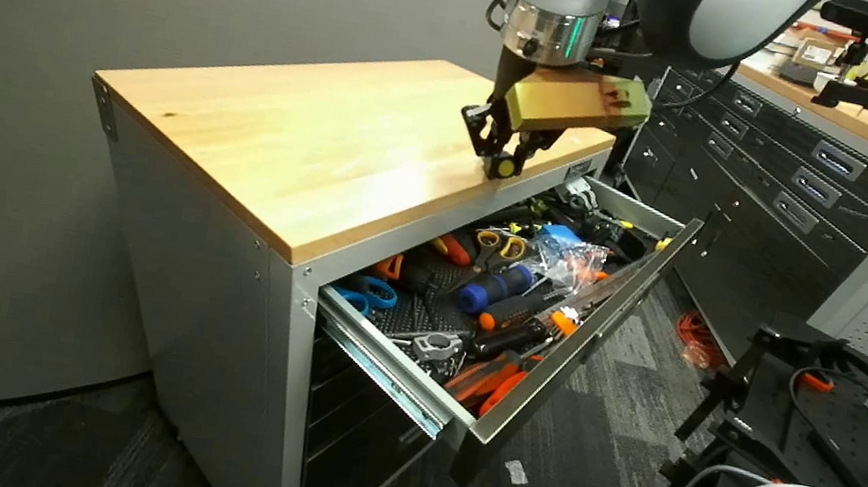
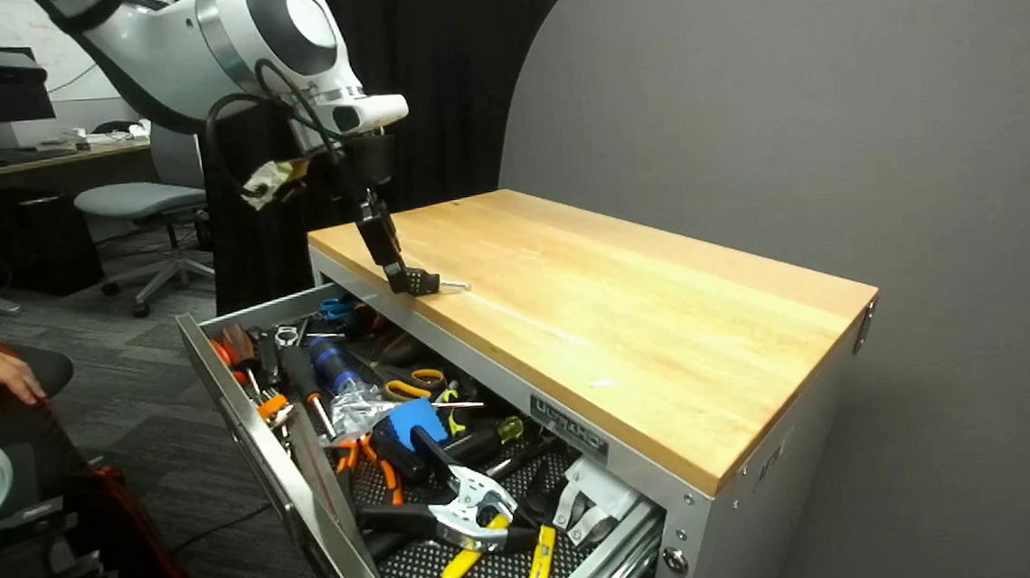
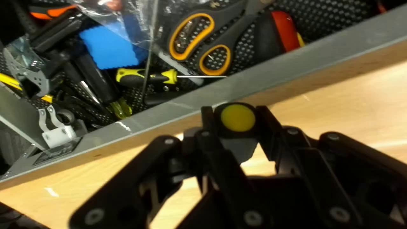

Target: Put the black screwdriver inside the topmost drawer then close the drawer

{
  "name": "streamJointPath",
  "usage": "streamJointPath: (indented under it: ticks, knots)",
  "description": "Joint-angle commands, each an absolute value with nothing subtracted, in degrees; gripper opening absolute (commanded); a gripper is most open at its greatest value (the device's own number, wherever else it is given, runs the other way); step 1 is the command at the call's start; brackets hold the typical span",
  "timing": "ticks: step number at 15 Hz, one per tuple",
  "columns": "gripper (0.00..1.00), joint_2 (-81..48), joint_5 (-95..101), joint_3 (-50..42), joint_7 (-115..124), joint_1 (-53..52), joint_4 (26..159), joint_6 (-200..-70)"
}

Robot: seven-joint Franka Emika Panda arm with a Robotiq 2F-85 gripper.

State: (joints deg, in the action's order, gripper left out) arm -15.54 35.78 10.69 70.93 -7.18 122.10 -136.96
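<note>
Gripper [image 1: 505, 165] drawn in narrow: both fingers [image 3: 207, 117] stand against the sides of the black screwdriver [image 3: 237, 117], pinching its stubby handle. Yellow cap faces the drawer side; in an exterior view the pale shaft [image 2: 456, 286] juts the opposite way, over the wood top [image 1: 328, 136]. Tool roughly level, near the top's drawer-side edge. Whether tool or fingertips touch the wood, cannot tell.

Arm [image 2: 191, 62] reaches in from above, its wrist over that same edge; gripper points downward, a little tilted in an exterior view.

Topmost drawer [image 1: 563, 351] pulled out below and just beside, loaded with hand tools. Wrist view, beyond the fingertips: yellow-and-black driver [image 3: 171, 75], scissors [image 3: 222, 60], blue block [image 3: 109, 46], all lying in the drawer. Black screwdriver is outside it, in the grip.
</note>
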Motion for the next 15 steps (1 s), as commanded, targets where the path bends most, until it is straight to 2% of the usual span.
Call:
streamJointPath:
  ticks: [1, 2, 3, 5, 9, 12, 13, 14, 15]
  knots:
    - [0.2, -6.1, 27.8, 8.7, 56.8, -6.0, 133.1, -137.6]
    - [0.24, -4.6, 27.0, 7.9, 54.7, -6.4, 134.6, -136.8]
    - [0.61, -3.3, 26.8, 7.2, 53.3, -6.6, 136.4, -136.3]
    - [0.68, 0.4, 24.5, 6.5, 47.3, -5.8, 141.2, -136.9]
    - [0.99, 6.1, 14.4, 6.1, 29.2, -5.3, 150.9, -136.2]
    - [1.0, 9.4, 11.2, 4.9, 18.7, -4.4, 153.2, -127.1]
    - [0.95, 9.2, 12.7, 4.8, 18.9, -4.1, 153.2, -124.6]
    - [0.75, 8.6, 15.3, 5.2, 20.8, -3.7, 153.1, -122.8]
    - [0.7, 7.8, 17.6, 6.0, 24.0, -3.6, 153.2, -122.3]
